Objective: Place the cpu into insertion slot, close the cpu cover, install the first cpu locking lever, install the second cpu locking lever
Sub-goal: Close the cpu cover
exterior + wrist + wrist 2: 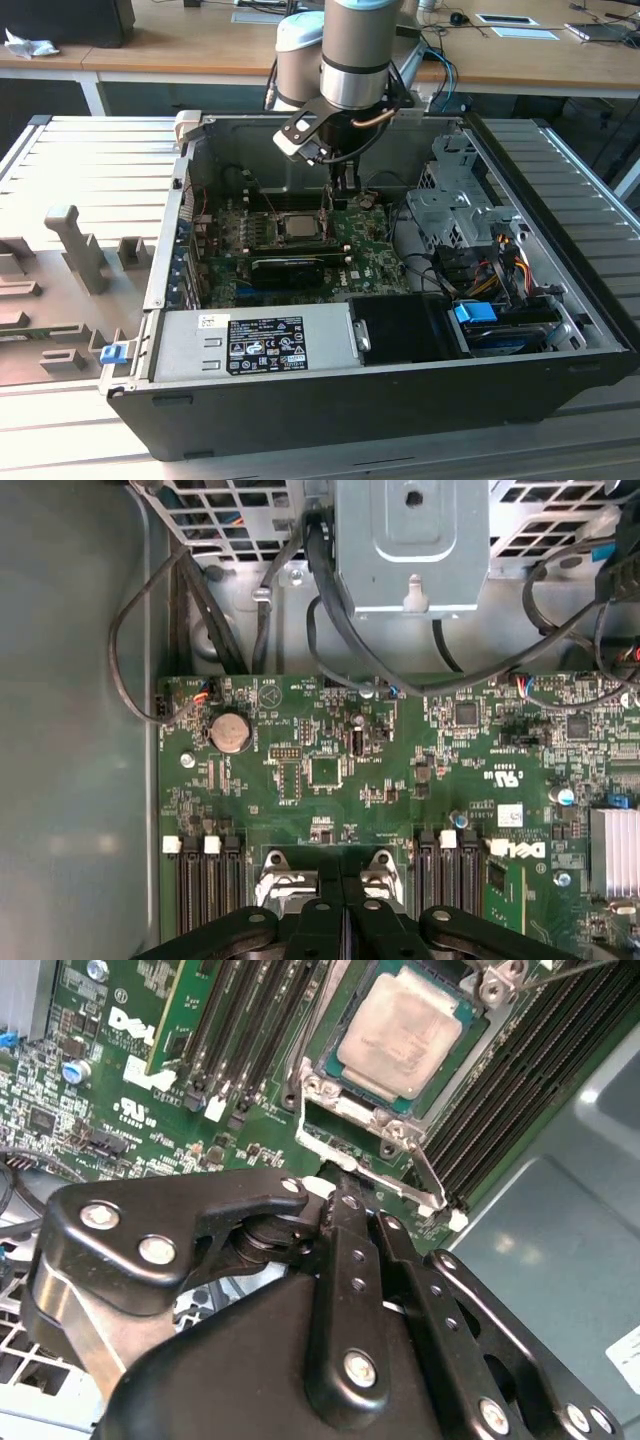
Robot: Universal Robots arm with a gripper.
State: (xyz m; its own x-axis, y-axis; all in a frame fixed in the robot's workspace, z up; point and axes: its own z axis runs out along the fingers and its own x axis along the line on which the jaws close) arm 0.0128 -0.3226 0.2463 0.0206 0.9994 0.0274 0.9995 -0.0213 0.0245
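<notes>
Desk – ribbed grey metal, carrying an open computer case.
Case – black, side panel off; green motherboard on its floor, silver power supply along the near wall.
Arm – reaches down into the case from above.
Pincer – black, fingers drawn together with no gap, nothing seen between them; tip just beside the socket's edge, close to a thin metal lever.
Cpu cover – pale metal frame, stands open, tilted up at the socket's edge.
Cpu – silvery square, seated in the socket between the black memory slots, its top lying bare.
</notes>
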